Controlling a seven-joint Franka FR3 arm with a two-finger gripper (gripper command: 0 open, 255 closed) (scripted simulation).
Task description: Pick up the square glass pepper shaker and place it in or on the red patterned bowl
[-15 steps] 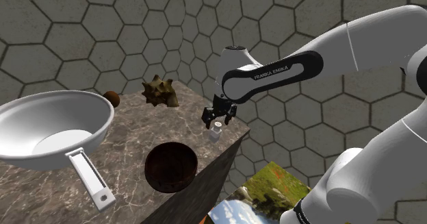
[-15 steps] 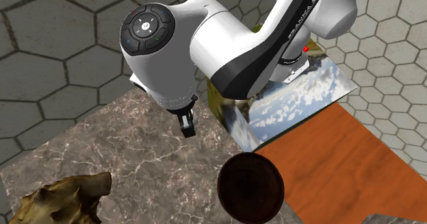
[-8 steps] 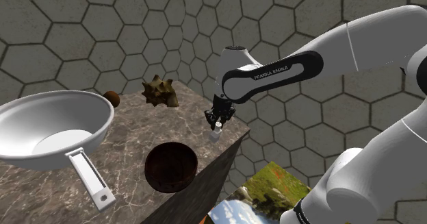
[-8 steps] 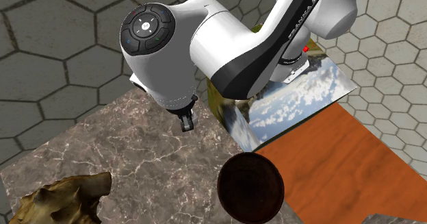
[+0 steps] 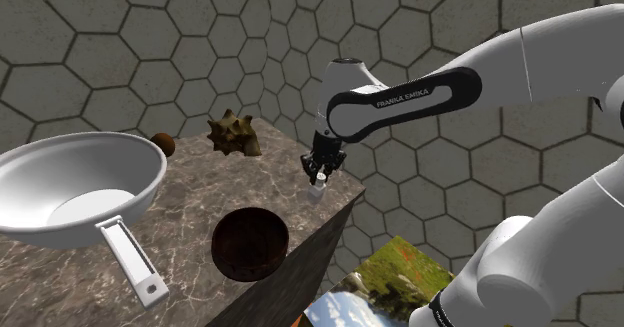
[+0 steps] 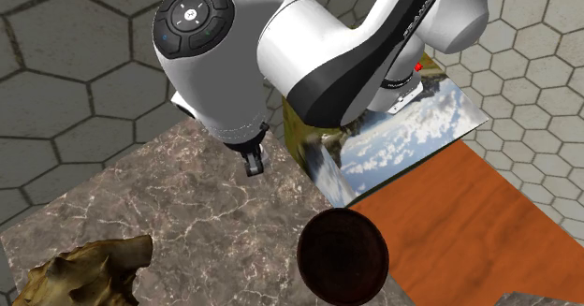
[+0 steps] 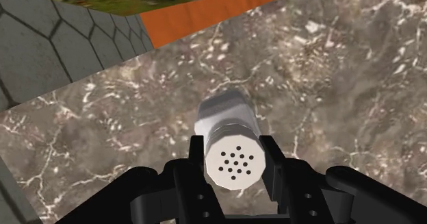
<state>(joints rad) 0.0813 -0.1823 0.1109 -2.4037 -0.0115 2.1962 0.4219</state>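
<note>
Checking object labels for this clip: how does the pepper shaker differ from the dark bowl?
The shaker is small, pale and slim with a perforated cap; the bowl is much wider, round and dark reddish-brown. The shaker is clasped between the fingers; the bowl sits free, untouched. Both are over the marbled countertop.

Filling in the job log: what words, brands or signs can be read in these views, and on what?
"FRANKA EMIKA": white letters on the arm's dark band, shoulder view.
Same band, second exterior view: letters cut off, not readable.
On the round button pad: symbols too small to read.
On the pepper shaker: no label, only cap holes.
</note>
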